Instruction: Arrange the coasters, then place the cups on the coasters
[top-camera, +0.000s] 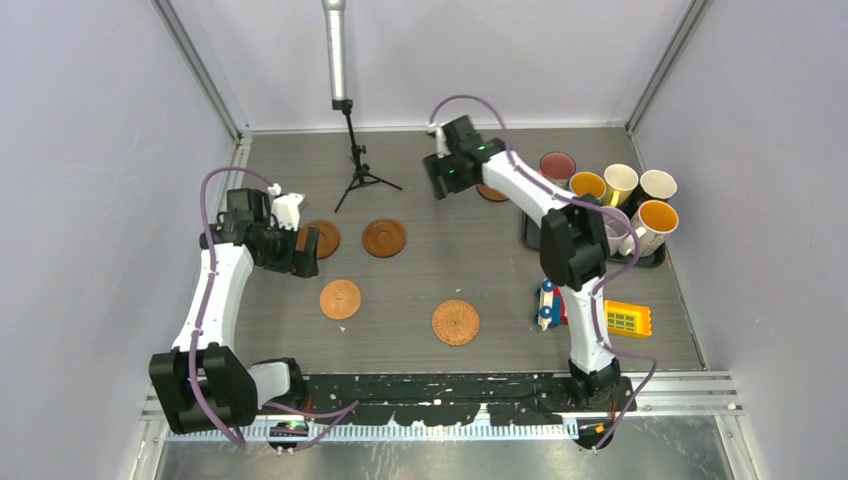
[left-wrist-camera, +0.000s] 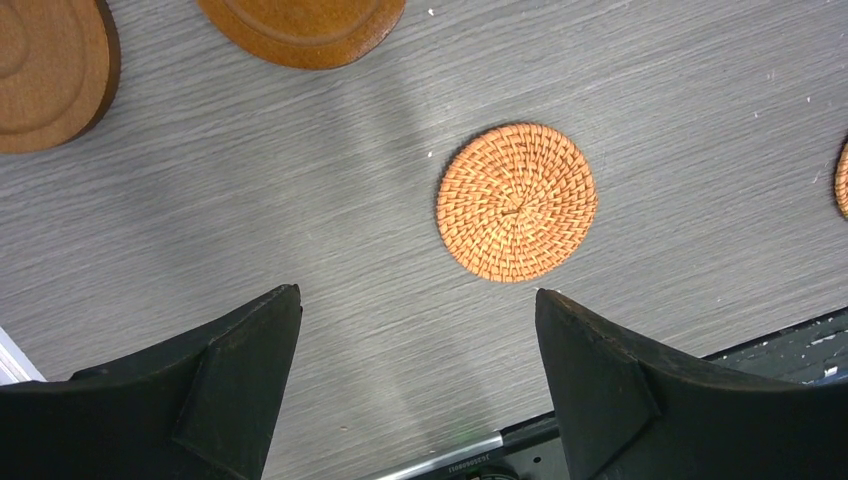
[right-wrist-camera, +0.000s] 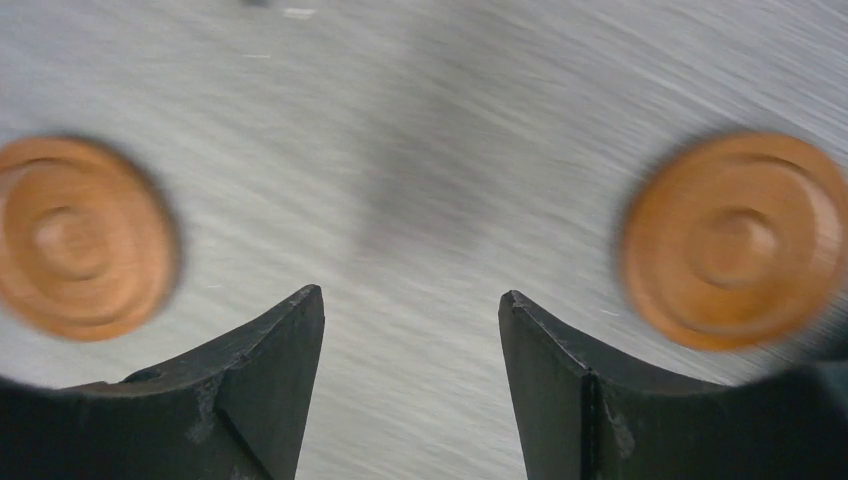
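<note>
With twelve o'clock taken as the far wall in the overhead view, a near woven coaster (top-camera: 456, 322) is seen lying flat at six o'clock from the table's centre. A left woven coaster (top-camera: 340, 299) lies at eight o'clock, well apart from it. At four o'clock a toy phone (top-camera: 548, 305) and a yellow gridded block (top-camera: 627, 319) are set on either side of the right arm.

The left gripper (top-camera: 303, 258) is held at nine o'clock. Its fingers are spread wide, with only bare table between them. In its wrist view the left woven coaster lies ahead of the fingertips, toward one o'clock, untouched.

Just beyond, at ten o'clock, a left ringed coaster (top-camera: 325, 238) is partly covered by that gripper. A middle ringed coaster (top-camera: 384, 238) lies near it, apart.

At three o'clock the cups (top-camera: 620, 182) are bunched on a black tray (top-camera: 652, 261), the pink cup (top-camera: 557, 165) farthest.

The right gripper (top-camera: 443, 180) is held at twelve o'clock, its fingers parted and nothing pinched. Its wrist view is blurred. There a blurred coaster (right-wrist-camera: 85, 237) is seen at nine o'clock and a second blurred coaster (right-wrist-camera: 738, 240) at three o'clock. A far ringed coaster (top-camera: 492, 192) is half hidden behind that arm. A tripod stand (top-camera: 357, 170) is placed at eleven o'clock.
</note>
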